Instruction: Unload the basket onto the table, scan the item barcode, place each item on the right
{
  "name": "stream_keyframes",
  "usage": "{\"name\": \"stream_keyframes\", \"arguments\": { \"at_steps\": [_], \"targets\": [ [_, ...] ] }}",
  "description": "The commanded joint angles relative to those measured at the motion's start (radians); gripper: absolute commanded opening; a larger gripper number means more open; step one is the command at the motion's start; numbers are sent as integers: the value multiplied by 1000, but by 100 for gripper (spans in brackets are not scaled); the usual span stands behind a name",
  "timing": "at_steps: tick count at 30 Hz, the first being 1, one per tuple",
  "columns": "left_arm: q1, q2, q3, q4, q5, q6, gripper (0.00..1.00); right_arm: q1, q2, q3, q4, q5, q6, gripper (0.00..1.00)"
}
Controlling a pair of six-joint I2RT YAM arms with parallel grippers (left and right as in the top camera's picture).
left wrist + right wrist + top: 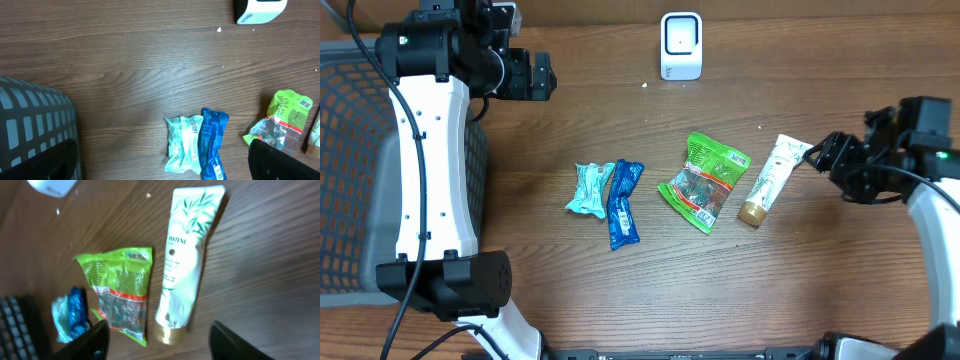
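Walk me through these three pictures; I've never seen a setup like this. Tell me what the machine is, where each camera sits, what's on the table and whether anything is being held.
This is a robot with two arms at a wooden table. The overhead view looks straight down; the other two come from cameras on each wrist, looking past that arm's own tool.

The left tool is up near the top left, beside a grey mesh basket. The right tool hovers at the sealed end of a white Pantene tube.

Also on the table: a green snack bag, a blue packet touching a pale teal packet, and a white barcode scanner at the far edge.

Nothing is held; both tools stand open, with nothing between their fingers.
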Motion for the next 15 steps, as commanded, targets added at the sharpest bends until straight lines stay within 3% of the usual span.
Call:
{"name": "stream_keyframes", "arguments": {
  "at_steps": [1,3,6,15],
  "targets": [
    [3,5,-4,4,18,-3,100,41,12,-64,84,-58,13,43],
    [3,5,-4,4,18,-3,100,74,28,-96,139,-88,6,25],
    [3,5,-4,4,18,-3,100,109,55,-125,203,-124,-37,11],
    [3,5,-4,4,18,-3,100,123,183,-195,377,-224,-79,6]
  ]
}}
